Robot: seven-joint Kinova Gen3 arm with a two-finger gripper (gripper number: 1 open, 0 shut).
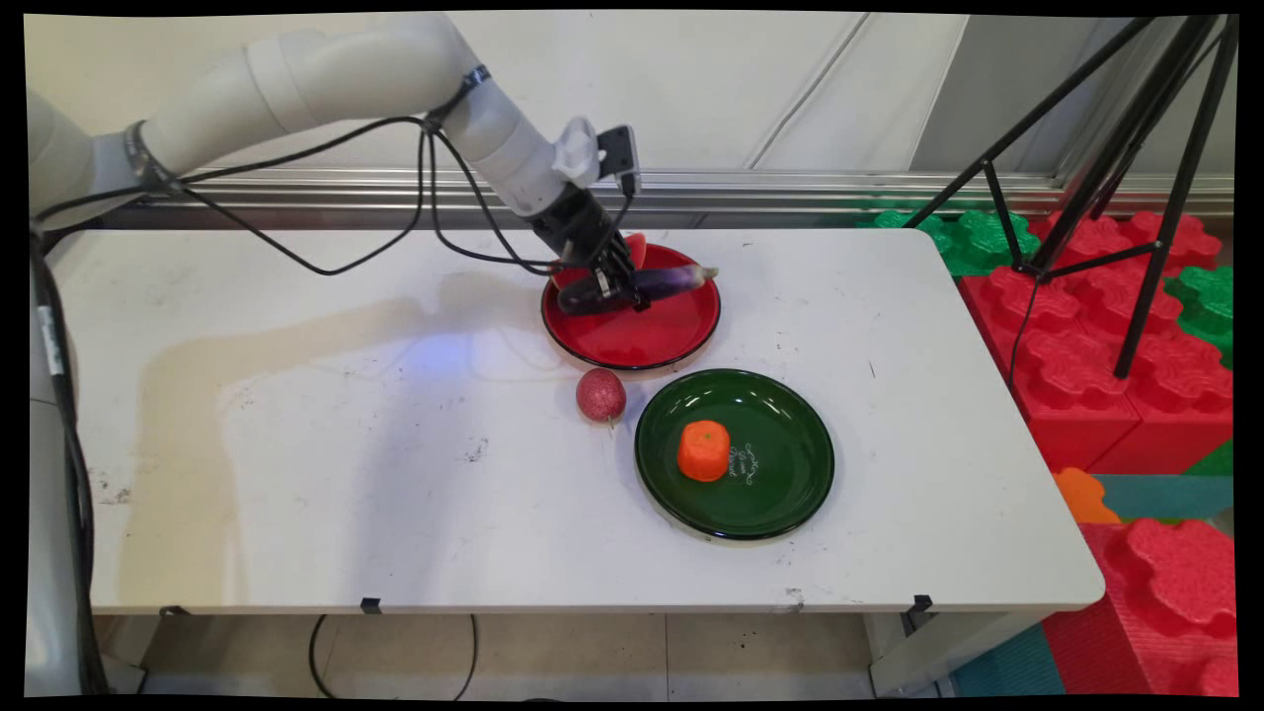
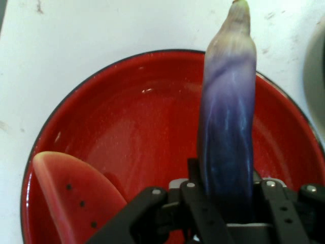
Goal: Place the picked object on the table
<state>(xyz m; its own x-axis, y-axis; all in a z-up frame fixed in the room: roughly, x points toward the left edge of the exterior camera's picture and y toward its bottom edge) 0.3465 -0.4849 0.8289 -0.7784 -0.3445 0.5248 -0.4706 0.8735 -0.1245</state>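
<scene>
Eggplant (image 2: 227, 122) sits pinched in the claw (image 1: 616, 289) over the red plate (image 1: 652, 341), beside a watermelon slice (image 2: 76, 201). Nearby on the surface (image 1: 296, 474): a red ball (image 1: 600, 395) and a green plate (image 1: 790, 484) with a carrot piece (image 1: 703, 450).

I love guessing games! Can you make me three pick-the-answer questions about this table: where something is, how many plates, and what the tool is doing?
1. Where is the orange carrot piece?
A. green plate
B. red plate
C. bare table

2. How many plates?
A. one
B. two
C. three

3. The tool is
A. wide open, empty
B. shut on the eggplant
C. holding the watermelon slice

Answers: 1 A, it sits mid-plate. 2 B, one red, one green. 3 B, the fingers clamp the purple eggplant over the red plate.
</scene>
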